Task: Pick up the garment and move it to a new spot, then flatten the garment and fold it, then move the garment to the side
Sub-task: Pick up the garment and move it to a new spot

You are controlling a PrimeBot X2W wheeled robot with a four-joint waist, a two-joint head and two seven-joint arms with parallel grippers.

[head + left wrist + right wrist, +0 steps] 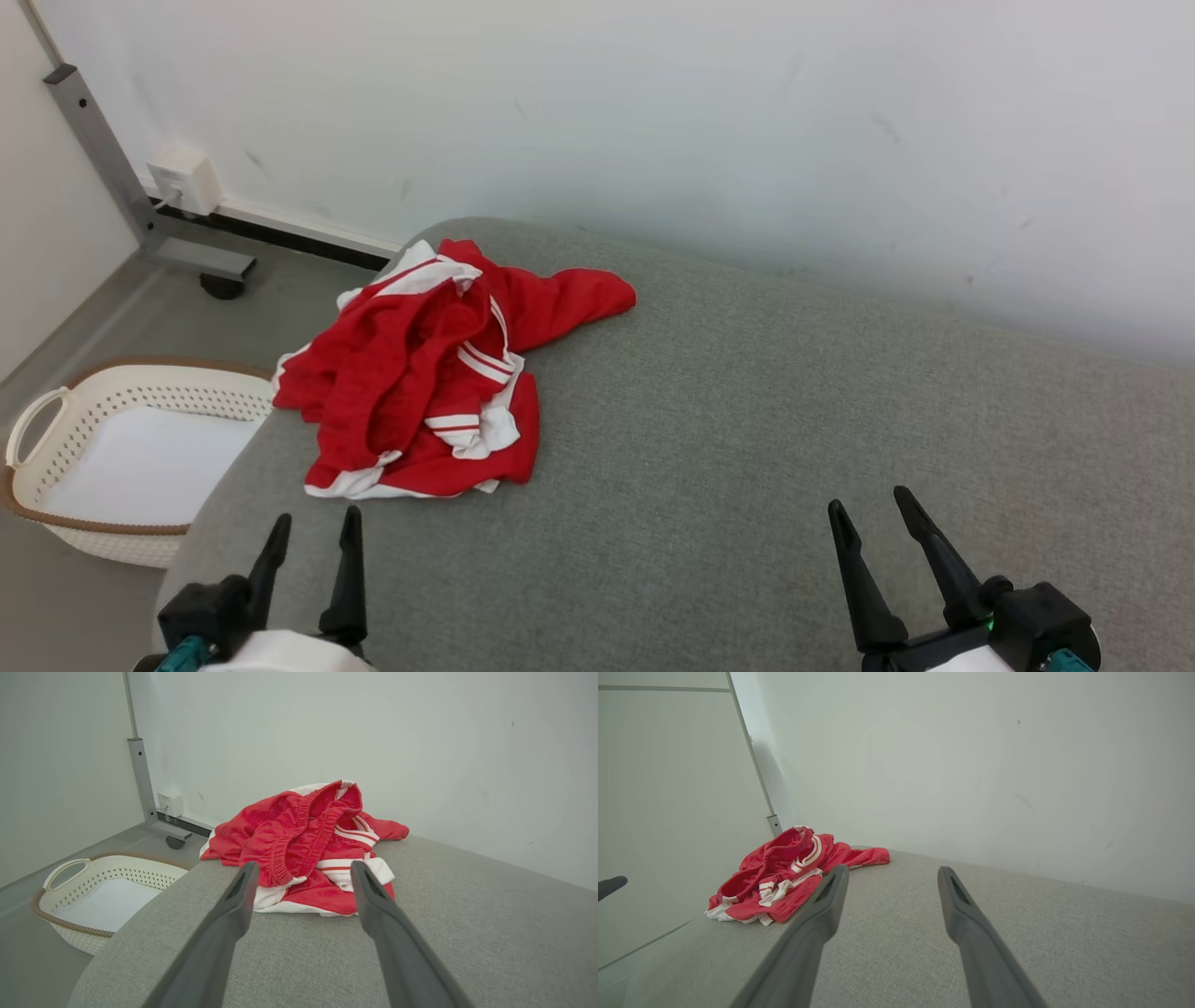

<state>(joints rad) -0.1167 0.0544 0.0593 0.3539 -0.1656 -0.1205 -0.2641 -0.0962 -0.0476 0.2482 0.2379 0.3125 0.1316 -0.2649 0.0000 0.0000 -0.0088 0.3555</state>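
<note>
The garment [425, 369] is a crumpled heap of red cloth with white stripes and an elastic waistband, lying at the far left end of the grey padded surface [747, 420]. In the left wrist view the garment [308, 844] sits just beyond the fingertips; in the right wrist view the garment [784, 877] lies off to the left. My left gripper [316, 527] stands open near the front left edge, a short way in front of the heap and apart from it. My right gripper [870, 509] is open at the front right, far from the cloth. Both hold nothing.
A white perforated laundry basket [56, 439] with a brown rim stands on the floor left of the surface. A white wall runs behind. A grey metal frame leg [103, 149] and a wall socket [184, 179] are at the far left.
</note>
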